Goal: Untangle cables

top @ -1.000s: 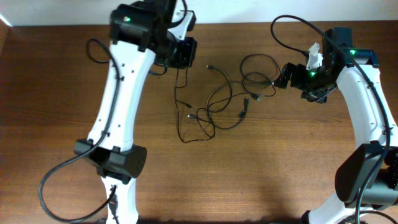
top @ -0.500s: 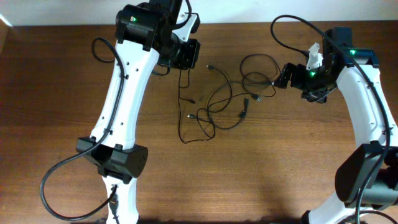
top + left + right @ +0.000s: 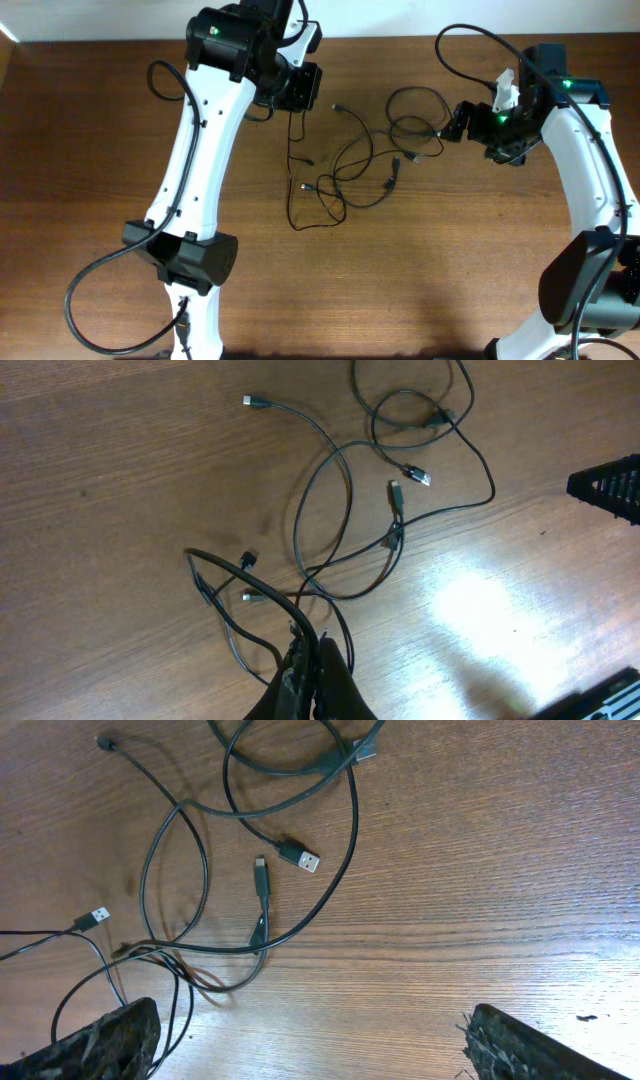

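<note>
**Left jaws pinched on a strand, right jaws wide and empty**

Dark brown wood-grain table (image 3: pixel 80 150) fills the overhead view, and its far edge meets a white wall (image 3: pixel 400 15) just behind the left gripper (image 3: pixel 297 100). Bare wood lies well out to the left of those jaws and across the whole near half of the table. That leaves open room on their left and near sides.

In the left wrist view the left gripper (image 3: pixel 308 665) has its jaws pressed together on the held strand (image 3: pixel 297 628), with no gap visible between them. From there the thin black cord runs forward and away from the jaws into the rest of the cables (image 3: pixel 360 165). The cables lie as loose, overlapping loops between the two grippers, flat on the wood. Several small plug ends lie free, among them a silver-tipped USB plug (image 3: pixel 300 858).

The right gripper (image 3: pixel 452 125) sits just right of the tangle. Its ridged black fingers (image 3: pixel 110 1035) stand far apart, with only bare wood between them and the nearest loops just ahead of the jaws.

Compared with a second ago, the left arm sits slightly farther right and its strand is drawn a little straighter. Nothing visibly differs from half a second ago.
</note>
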Controlling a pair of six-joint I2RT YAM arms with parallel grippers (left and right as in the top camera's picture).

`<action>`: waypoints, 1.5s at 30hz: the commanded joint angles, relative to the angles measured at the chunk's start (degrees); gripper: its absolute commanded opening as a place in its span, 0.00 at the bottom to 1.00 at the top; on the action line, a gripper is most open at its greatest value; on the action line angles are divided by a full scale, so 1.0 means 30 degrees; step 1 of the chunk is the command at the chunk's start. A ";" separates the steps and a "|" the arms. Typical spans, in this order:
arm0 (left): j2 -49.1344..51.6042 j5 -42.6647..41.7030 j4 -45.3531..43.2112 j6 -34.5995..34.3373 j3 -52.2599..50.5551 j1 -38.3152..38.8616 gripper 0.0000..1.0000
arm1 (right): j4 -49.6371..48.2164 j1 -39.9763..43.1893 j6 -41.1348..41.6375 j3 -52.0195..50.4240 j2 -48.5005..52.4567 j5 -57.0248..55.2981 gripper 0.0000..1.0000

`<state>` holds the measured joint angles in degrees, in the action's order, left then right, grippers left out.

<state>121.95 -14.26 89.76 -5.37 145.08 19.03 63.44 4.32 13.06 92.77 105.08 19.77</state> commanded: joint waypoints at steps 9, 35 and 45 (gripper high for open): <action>-0.0109 0.0612 -0.0036 0.0386 0.0022 0.0073 0.00 | 0.0007 -0.0066 -0.0211 -0.0124 0.0073 0.0182 0.99; -0.2659 0.1319 -0.0736 0.0066 0.0874 -0.6018 0.88 | 0.1239 -0.9304 -0.0882 0.1967 -0.0860 -0.0947 0.85; -0.2659 0.1326 -0.0554 0.0087 0.0874 -0.8167 0.95 | -0.2033 -1.5001 0.1821 0.1967 0.4779 -0.5697 0.60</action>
<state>114.54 -9.65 87.77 -4.56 147.02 -5.48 57.47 -39.75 17.69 98.10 116.64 4.54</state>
